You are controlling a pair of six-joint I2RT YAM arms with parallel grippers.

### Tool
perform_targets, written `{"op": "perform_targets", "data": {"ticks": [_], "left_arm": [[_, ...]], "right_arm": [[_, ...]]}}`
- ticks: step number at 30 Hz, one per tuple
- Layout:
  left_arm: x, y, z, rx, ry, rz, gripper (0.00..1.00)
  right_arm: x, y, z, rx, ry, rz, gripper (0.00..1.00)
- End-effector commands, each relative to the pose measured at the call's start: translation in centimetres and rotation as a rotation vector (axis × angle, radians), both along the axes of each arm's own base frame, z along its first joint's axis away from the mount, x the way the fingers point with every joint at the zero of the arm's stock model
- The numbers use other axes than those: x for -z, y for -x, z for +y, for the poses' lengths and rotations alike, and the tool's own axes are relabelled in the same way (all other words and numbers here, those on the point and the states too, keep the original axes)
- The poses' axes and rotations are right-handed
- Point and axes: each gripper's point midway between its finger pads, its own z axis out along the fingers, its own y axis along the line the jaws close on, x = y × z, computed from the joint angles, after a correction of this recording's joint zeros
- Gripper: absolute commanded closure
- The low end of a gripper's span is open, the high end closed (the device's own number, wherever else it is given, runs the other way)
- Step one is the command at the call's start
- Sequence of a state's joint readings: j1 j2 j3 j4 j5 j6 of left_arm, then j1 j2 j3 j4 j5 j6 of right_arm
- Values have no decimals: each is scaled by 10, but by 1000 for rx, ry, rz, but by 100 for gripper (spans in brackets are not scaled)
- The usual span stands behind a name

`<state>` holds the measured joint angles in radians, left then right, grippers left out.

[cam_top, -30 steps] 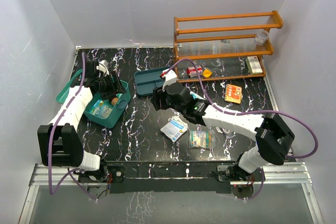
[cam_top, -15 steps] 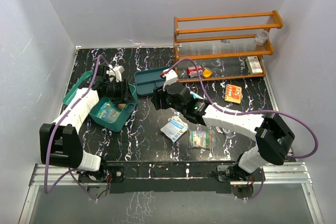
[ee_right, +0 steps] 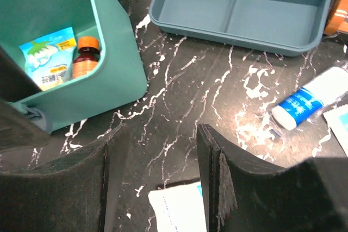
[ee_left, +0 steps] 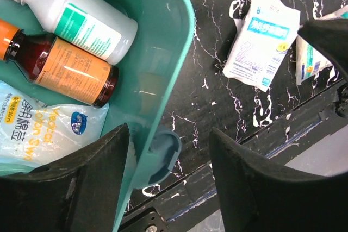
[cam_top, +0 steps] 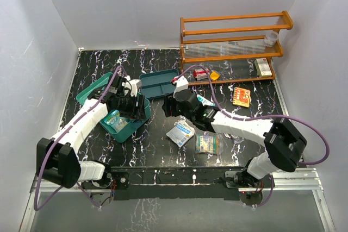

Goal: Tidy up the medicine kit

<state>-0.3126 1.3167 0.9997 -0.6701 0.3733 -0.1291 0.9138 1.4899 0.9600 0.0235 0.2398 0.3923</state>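
Starting nearest the front edge, at 5 o'clock from the middle of the black table (cam_top: pixel 157 148): a green packet (cam_top: pixel 207 143) and a white packet (cam_top: pixel 180 132), both loose. Next, at 9 o'clock, the medicine kit (cam_top: pixel 128 133), standing open, turned cornerwise, so cannot tell its long way; inside, a white bottle (ee_left: pixel 70 12), a brown bottle (ee_left: pixel 65 71) and a clear bag (ee_left: pixel 38 134). Left gripper (ee_left: pixel 169 134) open, one finger in the kit and one outside, with the kit's 2 o'clock wall in between but not pinched. Right gripper (ee_right: pixel 160 129) open too, holding nothing, near the kit's 3 o'clock side, bare table between. Looks like a job for that right gripper next: white packet close at its 5 o'clock, kit at its 9 o'clock. Farther back, toward 12 o'clock, a blue tray (cam_top: pixel 155 85) and an orange rack (cam_top: pixel 234 18).
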Motion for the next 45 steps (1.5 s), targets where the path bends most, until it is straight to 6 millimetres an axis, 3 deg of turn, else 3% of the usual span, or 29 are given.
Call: {"op": "perform_targets", "data": {"ticks": [1,5,9,16,21,23,26,30,39,45], "left_arm": [[-21,9,-4,28,42,-49,35],[-33,-3,-9,17,72,-106,22],[-53,-28,-9,-28,72,-209,15],[-116,-76,-7,-170,123,-480,12],[-147,-80,-24,-138,250,-561,7],[-149,-77,-29,-99,267,-566,2],[-145,-75,-28,-82,251,-566,1],[-140,-75,-27,-95,249,-556,1],[-140,-71,-37,-91,316,-524,1],[-133,-65,-43,-76,339,-448,2]], "right_arm": [[-28,-8,-10,67,-80,-53,50],[-25,-10,-17,87,-72,-46,50],[-14,-16,-27,126,-43,-6,49],[31,-10,-65,262,86,150,48],[64,13,-91,324,158,281,47],[77,26,-94,297,171,341,49],[97,52,-89,165,203,436,57],[115,66,-100,177,239,496,55],[141,64,-104,256,267,554,54],[132,49,-84,207,208,499,65]]}}
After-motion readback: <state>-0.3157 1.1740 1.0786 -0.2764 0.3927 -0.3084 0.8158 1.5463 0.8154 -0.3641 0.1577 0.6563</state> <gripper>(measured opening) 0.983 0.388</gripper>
